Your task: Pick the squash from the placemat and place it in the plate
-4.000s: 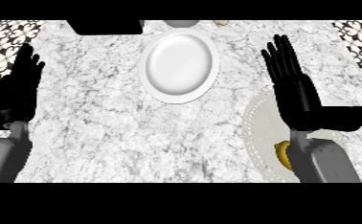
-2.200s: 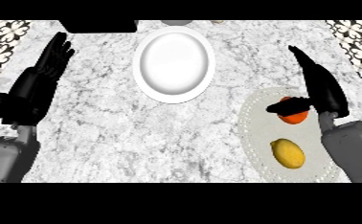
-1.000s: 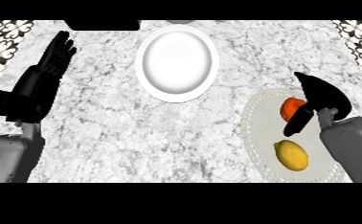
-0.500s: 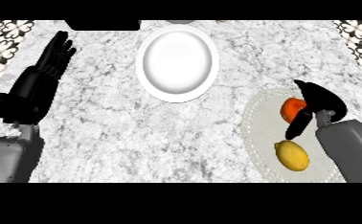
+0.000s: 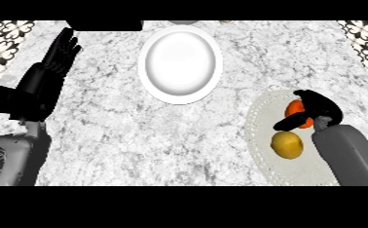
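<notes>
Squash (image 5: pixel 286 144), yellow, lay on the pale placemat (image 5: pixel 260 139) at the right side of the marble desk (image 5: pixel 144 139), just below an orange-red fruit (image 5: pixel 296 111). Going left to right: left hand (image 5: pixel 45 78) stood at the left edge, fingers (image 5: pixel 64 49) straight and pointing up, close together, holding nothing. White plate (image 5: pixel 179 64) sat near the top middle of the desk, nothing on it, well apart from the placemat. A dark object (image 5: pixel 105 25) showed at the top edge, left of the plate. On the placemat the right hand (image 5: pixel 320 109) was over the orange-red fruit, its fingers curled down across it, one dark finger tip (image 5: pixel 282 123) reaching toward the squash. Could not tell whether the fingers actually pinched the fruit or only covered it. Squash itself looked apart from the hand, or barely touching at the tip. Grey right forearm (image 5: pixel 343 154) came in from the lower right corner.
</notes>
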